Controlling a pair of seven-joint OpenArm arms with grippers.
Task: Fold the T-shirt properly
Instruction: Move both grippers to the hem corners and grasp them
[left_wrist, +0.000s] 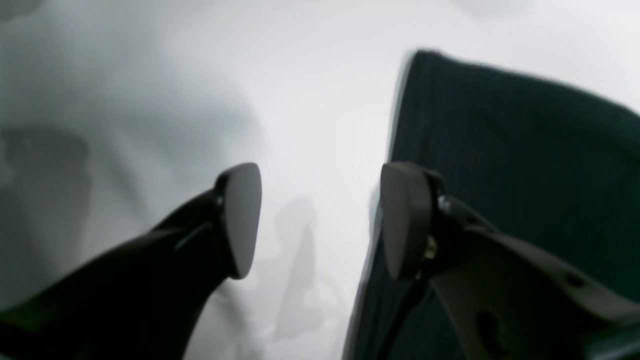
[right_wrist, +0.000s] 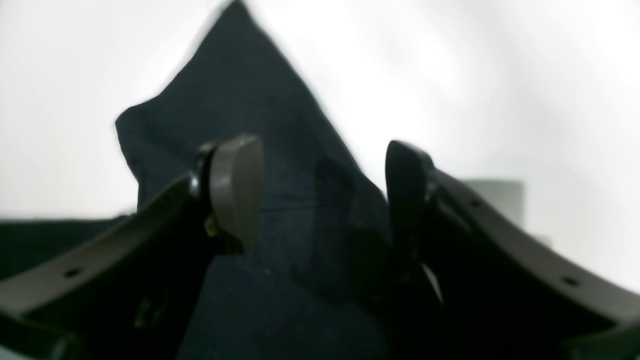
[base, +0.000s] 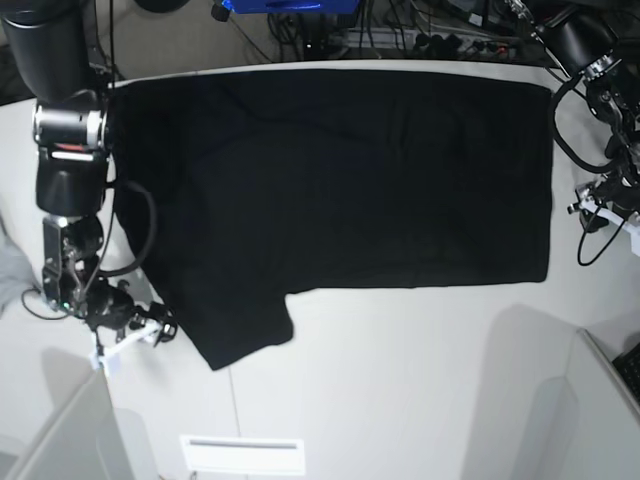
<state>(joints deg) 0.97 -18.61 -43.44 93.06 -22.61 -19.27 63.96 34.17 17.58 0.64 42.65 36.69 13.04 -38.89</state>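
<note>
The black T-shirt (base: 340, 170) lies spread flat across the white table (base: 420, 380), with one sleeve (base: 235, 325) sticking out at the front left. My right gripper (base: 150, 328) sits low at that sleeve's left edge. In the right wrist view it (right_wrist: 322, 195) stands open, and the sleeve's pointed corner (right_wrist: 250, 95) lies under and beyond its fingers. My left gripper (base: 600, 205) hovers just off the shirt's right edge. In the left wrist view it (left_wrist: 322, 220) is open over bare table, one finger (left_wrist: 405, 220) above the dark hem (left_wrist: 525, 150). No print shows.
A small grey cloth (base: 8, 265) lies at the table's left edge. A white label strip (base: 240, 455) sits at the front. Cables and gear (base: 400, 30) crowd behind the far edge, and grey panels (base: 60, 440) stand at the front corners.
</note>
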